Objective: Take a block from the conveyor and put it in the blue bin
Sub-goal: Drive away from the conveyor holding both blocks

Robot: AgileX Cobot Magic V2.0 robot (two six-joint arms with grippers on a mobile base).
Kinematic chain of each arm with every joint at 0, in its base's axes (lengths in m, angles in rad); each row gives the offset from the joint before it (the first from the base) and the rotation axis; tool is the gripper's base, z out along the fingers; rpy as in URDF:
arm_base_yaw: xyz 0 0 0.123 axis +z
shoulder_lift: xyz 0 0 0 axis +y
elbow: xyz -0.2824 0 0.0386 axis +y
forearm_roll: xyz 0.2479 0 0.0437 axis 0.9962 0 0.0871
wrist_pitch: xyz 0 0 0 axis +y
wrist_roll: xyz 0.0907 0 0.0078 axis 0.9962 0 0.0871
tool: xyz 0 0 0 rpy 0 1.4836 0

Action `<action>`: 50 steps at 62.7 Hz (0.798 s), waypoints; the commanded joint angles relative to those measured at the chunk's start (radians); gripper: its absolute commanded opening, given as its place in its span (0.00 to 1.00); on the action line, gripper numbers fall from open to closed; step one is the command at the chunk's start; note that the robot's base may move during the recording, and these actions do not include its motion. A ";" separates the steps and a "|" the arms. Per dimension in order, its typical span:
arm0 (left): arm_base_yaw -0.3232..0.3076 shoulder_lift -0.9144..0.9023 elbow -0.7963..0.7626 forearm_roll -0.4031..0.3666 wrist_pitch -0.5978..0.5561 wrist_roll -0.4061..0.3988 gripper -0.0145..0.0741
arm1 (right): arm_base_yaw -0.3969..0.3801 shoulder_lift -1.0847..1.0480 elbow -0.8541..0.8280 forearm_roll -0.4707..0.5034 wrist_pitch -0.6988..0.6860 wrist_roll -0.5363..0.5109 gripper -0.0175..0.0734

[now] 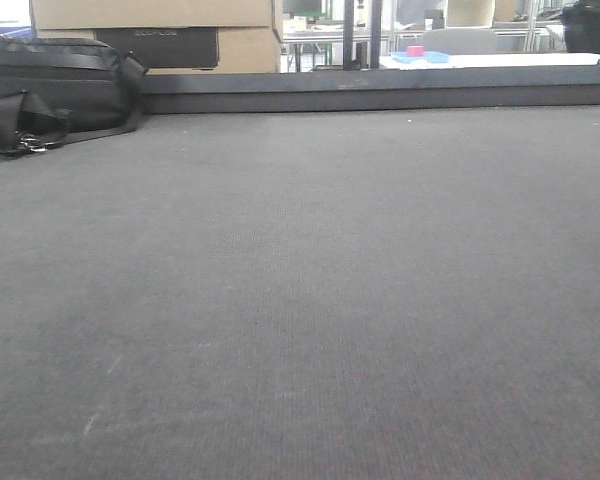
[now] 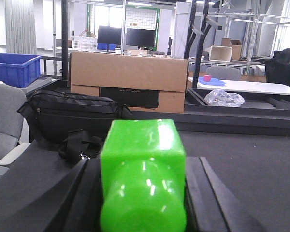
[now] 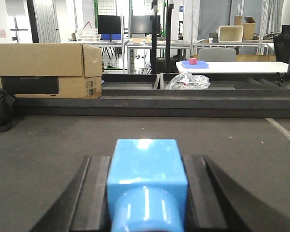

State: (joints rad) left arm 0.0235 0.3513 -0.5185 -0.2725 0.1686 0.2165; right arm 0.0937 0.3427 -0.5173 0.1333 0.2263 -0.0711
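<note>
No block shows on the conveyor (image 1: 300,300) — waiting, I judge. A green piece (image 2: 141,145) fills the left gripper (image 2: 144,166), a blue piece (image 3: 146,164) the right gripper (image 3: 147,179); clamped or not, I cannot tell. Next needs a block in reach.

Only 1 readable mark: pale lettering on black panel on cardboard box (image 2: 128,72), prob. "ECOFLOW", faint, not certain. Small printed symbols on box side in right wrist view: too small to read.
</note>
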 commanded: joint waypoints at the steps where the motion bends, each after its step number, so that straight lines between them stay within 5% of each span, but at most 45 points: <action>1: -0.007 -0.004 0.000 -0.001 -0.014 -0.004 0.04 | 0.000 -0.005 -0.010 0.002 -0.018 -0.007 0.02; 50: -0.007 -0.004 0.000 -0.001 -0.014 -0.004 0.04 | 0.000 -0.005 -0.010 0.002 -0.018 -0.007 0.02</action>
State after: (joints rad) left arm 0.0235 0.3498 -0.5185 -0.2725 0.1690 0.2148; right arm 0.0937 0.3427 -0.5173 0.1333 0.2263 -0.0711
